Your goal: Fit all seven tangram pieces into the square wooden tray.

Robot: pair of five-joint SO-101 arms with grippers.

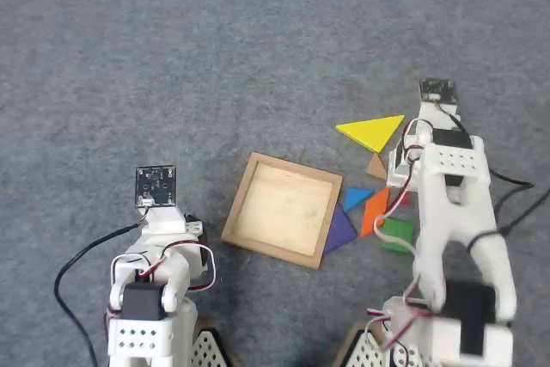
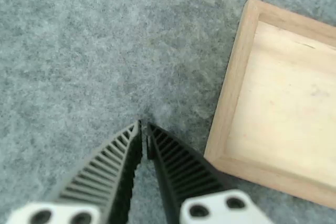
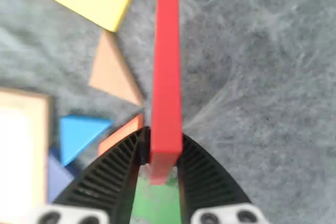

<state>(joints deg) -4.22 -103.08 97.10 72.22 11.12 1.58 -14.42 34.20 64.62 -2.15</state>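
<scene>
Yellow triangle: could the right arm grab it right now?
Probably not yet: the right gripper is shut on the red piece, so its fingers are full. The yellow triangle itself lies uncovered nearby.

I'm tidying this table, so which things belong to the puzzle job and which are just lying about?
Job: wooden tray, yellow triangle, tan triangle, blue triangle, orange piece, purple triangle, green square, red piece.
Lying about: grey mat, perforated base plates.

Seven pieces (image 1: 371,132), one tray (image 1: 296,168) (two arms (image 1: 455,204))
</scene>
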